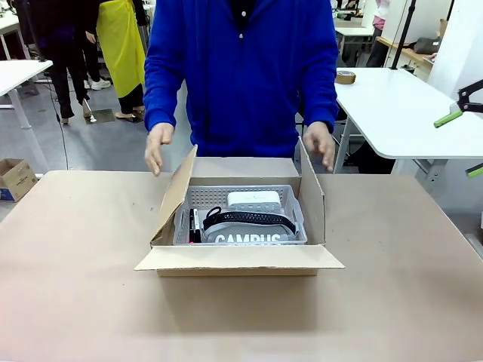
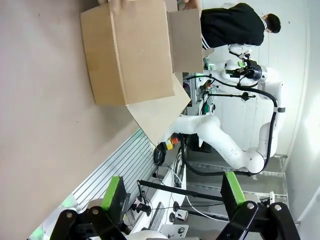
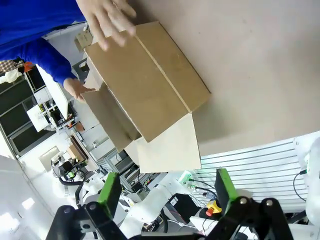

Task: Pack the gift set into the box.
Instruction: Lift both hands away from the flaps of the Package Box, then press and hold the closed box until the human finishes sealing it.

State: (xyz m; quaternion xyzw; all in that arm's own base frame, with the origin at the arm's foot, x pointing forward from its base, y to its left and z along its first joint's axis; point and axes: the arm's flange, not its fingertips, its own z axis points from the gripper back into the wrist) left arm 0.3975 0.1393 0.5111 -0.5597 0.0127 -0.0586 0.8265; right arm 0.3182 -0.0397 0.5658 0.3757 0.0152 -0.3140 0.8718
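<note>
The left hand (image 2: 172, 182) and the right hand (image 3: 167, 180) both hang open and empty, with the box (image 1: 235, 261) on the tabletop (image 1: 75, 286) well beyond their fingertips and the gift set (image 1: 245, 226) inside it.

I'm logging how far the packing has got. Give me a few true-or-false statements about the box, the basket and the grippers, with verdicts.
1. The gift set sits inside the box. True.
2. The box's flaps are closed. False: they stand open.
3. The left gripper grips the gift set. False: it is open and empty, away from the box.
4. The right gripper is open. True.
5. A person's hand is near the box's far side. True.
</note>
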